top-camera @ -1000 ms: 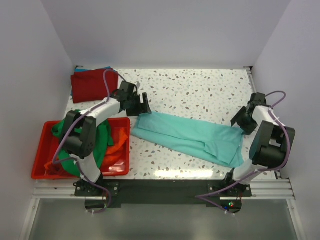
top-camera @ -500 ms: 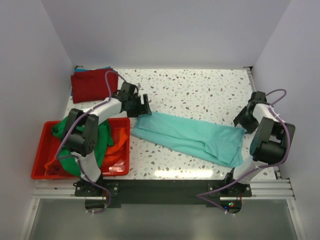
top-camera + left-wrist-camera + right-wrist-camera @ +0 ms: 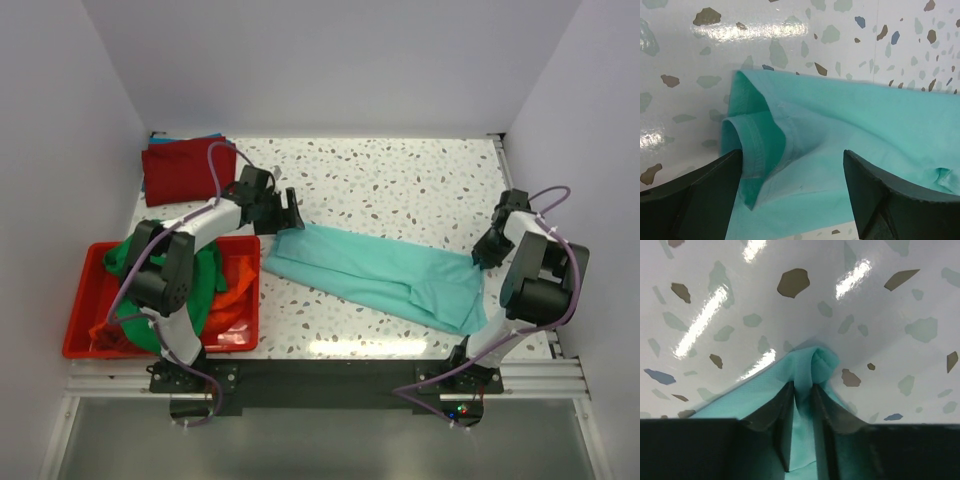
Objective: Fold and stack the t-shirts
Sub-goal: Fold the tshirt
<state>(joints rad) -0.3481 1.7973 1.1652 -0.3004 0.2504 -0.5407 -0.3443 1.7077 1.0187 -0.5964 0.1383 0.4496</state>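
Top external: left hand (image 3: 291,214) gapes astride the teal t-shirt (image 3: 380,275) corner; right hand (image 3: 481,257) pinches its other end. Red bin (image 3: 82,300) and dark red t-shirt (image 3: 180,172) sit at the desk (image 3: 400,185) left.

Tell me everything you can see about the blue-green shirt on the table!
The teal t-shirt is soft, plain cloth. It lies long and rumpled, partly folded over itself, on the speckled table, slanting from mid-left toward the near right. Its stitched hem shows at the left end, where the left gripper straddles it with open jaws. At the right end the right gripper pinches a small bunched fold.
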